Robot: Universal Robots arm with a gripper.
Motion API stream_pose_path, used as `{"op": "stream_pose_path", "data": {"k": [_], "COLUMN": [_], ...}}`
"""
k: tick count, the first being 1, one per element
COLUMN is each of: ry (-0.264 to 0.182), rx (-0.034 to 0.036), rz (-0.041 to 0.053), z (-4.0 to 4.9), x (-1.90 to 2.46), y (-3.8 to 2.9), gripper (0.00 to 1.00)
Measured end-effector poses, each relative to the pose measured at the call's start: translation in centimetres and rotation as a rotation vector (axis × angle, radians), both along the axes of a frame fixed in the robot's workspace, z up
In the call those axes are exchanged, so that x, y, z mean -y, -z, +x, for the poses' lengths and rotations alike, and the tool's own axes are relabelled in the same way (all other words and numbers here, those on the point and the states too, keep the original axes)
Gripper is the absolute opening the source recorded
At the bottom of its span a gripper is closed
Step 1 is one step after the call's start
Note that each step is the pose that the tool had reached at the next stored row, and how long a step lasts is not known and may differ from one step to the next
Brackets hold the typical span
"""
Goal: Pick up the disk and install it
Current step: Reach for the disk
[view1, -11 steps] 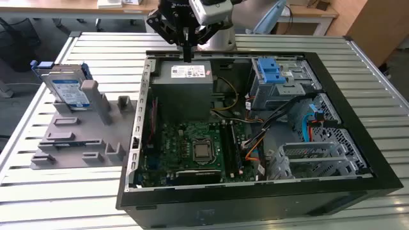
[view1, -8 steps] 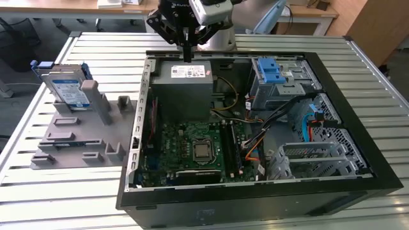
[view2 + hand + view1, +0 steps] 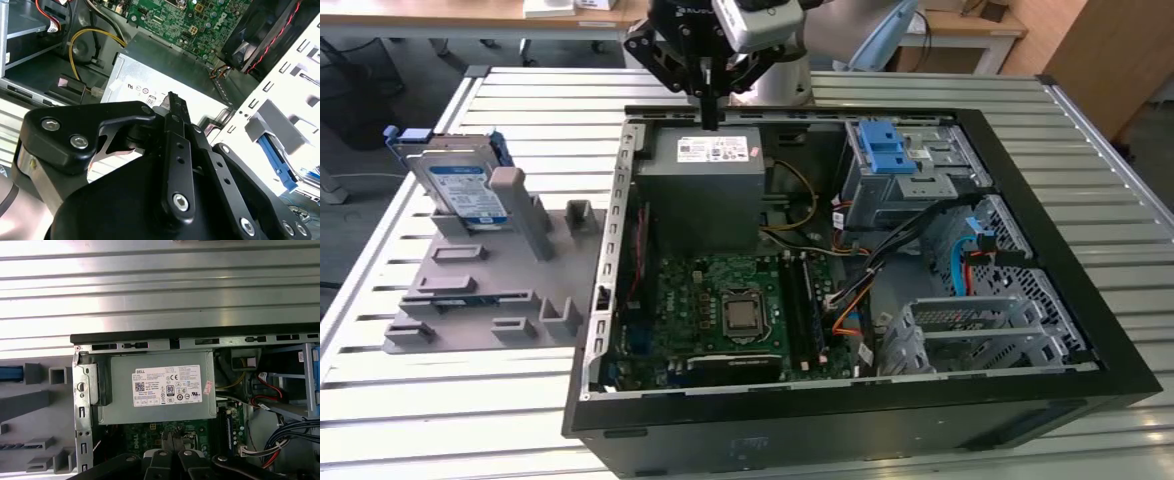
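Disk point(image 3: 460, 190): we logged it upright in the grey rack point(image 3: 480, 290) at the exterior view's left, well apart from our clenched, empty pincer point(image 3: 710, 118) above the power supply point(image 3: 700, 200); a clean pick, we judged, needed squaring to its edges.

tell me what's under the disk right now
The disk stands on edge on the grey holder block, which rests on the slatted metal table. A grey post covers its lower corner, so where it seats is hidden.

The disk point(image 3: 464, 185) stands on the rack point(image 3: 480, 290), to the exterior view's left of the case point(image 3: 854, 420).
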State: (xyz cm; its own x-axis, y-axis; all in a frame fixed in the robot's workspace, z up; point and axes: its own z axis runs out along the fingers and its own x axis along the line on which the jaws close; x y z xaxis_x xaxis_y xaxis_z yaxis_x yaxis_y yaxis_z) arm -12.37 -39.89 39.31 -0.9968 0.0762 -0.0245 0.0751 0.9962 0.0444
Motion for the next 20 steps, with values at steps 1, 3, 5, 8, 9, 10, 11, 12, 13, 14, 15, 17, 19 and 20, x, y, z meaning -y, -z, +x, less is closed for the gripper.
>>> {"op": "stream_pose_path", "data": {"k": [1, 3, 5, 8, 9, 10, 11, 12, 13, 14, 15, 17, 19, 20], "ry": [0.000, 0.000, 0.000, 0.000, 0.000, 0.000, 0.000, 0.000, 0.000, 0.000, 0.000, 0.000, 0.000, 0.000], "rx": [0.0000, 0.0000, 0.0000, 0.0000, 0.0000, 0.0000, -0.0001, -0.0001, -0.0001, -0.0001, -0.0001, 0.0000, -0.0002, -0.0002], "rz": [0.0000, 0.0000, 0.0000, 0.0000, 0.0000, 0.0000, 0.0000, -0.0001, -0.0001, -0.0001, 0.0000, 0.0001, -0.0001, -0.0001], "z": [-0.01, -0.04, -0.13, -0.23, -0.26, -0.29, -0.30, -0.44, -0.55, -0.55, -0.55, -0.58, -0.76, -0.78], "x": [0.00, 0.00, 0.00, 0.00, 0.00, 0.00, 0.00, 0.00, 0.00, 0.00, 0.00, 0.00, 0.00, 0.00], "y": [0.00, 0.00, 0.00, 0.02, 0.02, 0.02, 0.02, 0.05, 0.10, 0.10, 0.10, 0.11, 0.14, 0.14], "gripper": [0.11, 0.11, 0.11, 0.11, 0.11, 0.11, 0.11, 0.11, 0.11, 0.11, 0.11, 0.11, 0.11, 0.11]}}
